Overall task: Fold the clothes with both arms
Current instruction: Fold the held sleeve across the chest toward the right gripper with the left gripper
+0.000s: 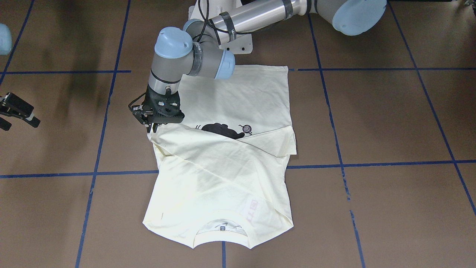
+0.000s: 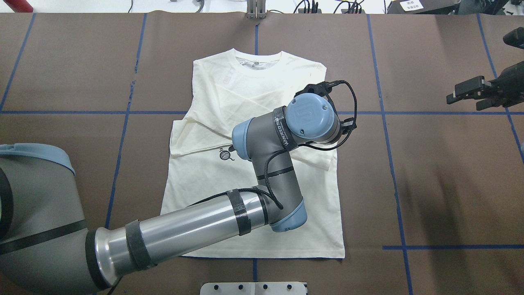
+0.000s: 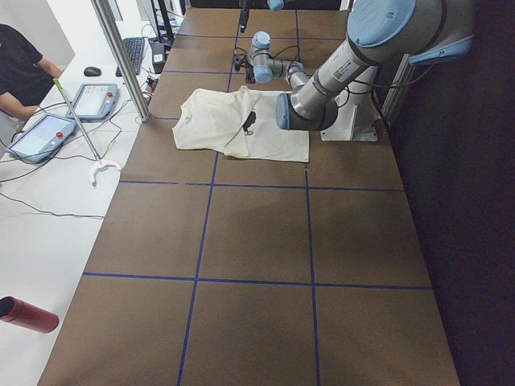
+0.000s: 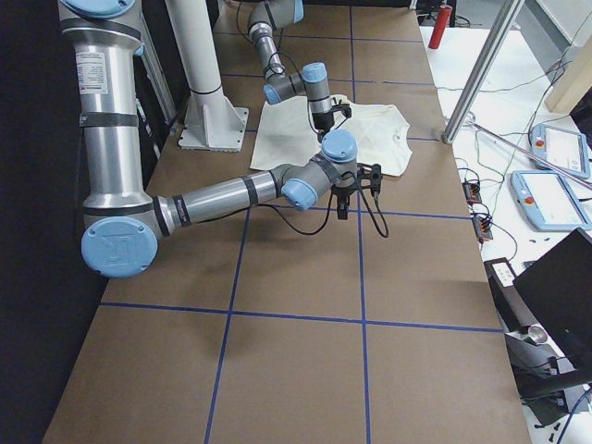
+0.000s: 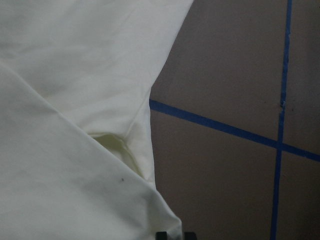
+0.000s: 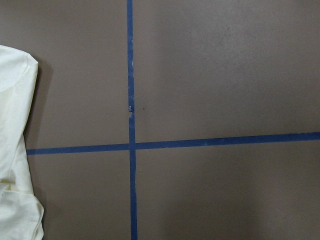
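Exterior front-facing: cream T-shirt (image 1: 223, 175) lies flat at frame centre on the tabletop (image 1: 390, 123), collar toward the bottom edge, both sleeves crossed over the cat print. Left end effector (image 1: 153, 128), left of centre, pinches the sleeve fold's corner. Right end effector (image 1: 18, 121), far left edge, fingers spread, well apart from the cloth.

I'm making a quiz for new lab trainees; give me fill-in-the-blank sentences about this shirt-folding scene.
The collar of the T-shirt points ____ from the robot.
The left gripper is at the T-shirt's edge; the right gripper is over bare ____.
The tape lines are ____.
Missing: away; table; blue.
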`<state>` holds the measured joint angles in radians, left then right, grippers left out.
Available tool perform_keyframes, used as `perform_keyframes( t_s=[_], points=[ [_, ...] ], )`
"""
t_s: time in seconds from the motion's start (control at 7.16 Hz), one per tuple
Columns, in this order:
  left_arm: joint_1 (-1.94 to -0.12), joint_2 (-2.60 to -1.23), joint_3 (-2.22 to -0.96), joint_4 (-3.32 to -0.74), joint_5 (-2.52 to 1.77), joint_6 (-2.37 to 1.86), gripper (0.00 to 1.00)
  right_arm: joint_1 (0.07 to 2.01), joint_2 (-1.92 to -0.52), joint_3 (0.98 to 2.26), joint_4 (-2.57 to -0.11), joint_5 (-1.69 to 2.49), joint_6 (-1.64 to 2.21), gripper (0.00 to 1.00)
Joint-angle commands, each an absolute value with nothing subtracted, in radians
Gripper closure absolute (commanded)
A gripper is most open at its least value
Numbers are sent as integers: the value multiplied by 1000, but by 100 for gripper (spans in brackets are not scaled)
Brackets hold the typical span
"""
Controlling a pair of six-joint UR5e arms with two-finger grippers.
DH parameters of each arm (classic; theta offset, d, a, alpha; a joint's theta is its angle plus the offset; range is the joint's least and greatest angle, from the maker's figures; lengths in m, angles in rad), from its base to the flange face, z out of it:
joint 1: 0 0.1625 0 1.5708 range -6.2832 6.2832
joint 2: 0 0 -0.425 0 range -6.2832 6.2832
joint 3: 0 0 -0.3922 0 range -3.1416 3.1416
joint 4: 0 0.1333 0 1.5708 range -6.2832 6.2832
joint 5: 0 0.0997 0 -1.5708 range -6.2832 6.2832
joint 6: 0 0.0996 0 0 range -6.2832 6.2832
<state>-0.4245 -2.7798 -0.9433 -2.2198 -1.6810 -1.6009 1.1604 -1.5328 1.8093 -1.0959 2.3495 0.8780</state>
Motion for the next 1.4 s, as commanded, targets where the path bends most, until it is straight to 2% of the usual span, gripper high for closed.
perform_keyframes(
  t_s=[0.0, 0.14, 0.42, 0.56, 0.7, 0.98, 1.26],
  points=[
    [-445, -2749, -1030, -2180, -1686, -1597, 10, 1035, -1522, 1853, -1092, 2288, 1032, 0],
    [-481, -2649, -1210, -2064, -1763, -1574, 12, 882, -1532, 1927, -1083, 2131, 1237, 0],
    [-506, -2287, -1682, -1975, -1792, -1461, 17, 548, -1548, 2050, -1085, 1865, 1557, 0],
    [-526, -2214, -1809, -1903, -1827, -1425, 27, 379, -1560, 2096, -1088, 1692, 1668, 2],
    [-535, -2150, -1868, -1893, -1839, -1425, 27, 233, -1560, 2100, -1097, 1539, 1783, 9],
    [-537, -2129, -1878, -1893, -1832, -1434, 24, 53, -1566, 2099, -1168, 1363, 1978, 19],
    [-537, -2128, -1873, -1891, -1830, -1436, 23, 12, -1562, 2097, -1229, 1327, 2064, 25]
  ],
)
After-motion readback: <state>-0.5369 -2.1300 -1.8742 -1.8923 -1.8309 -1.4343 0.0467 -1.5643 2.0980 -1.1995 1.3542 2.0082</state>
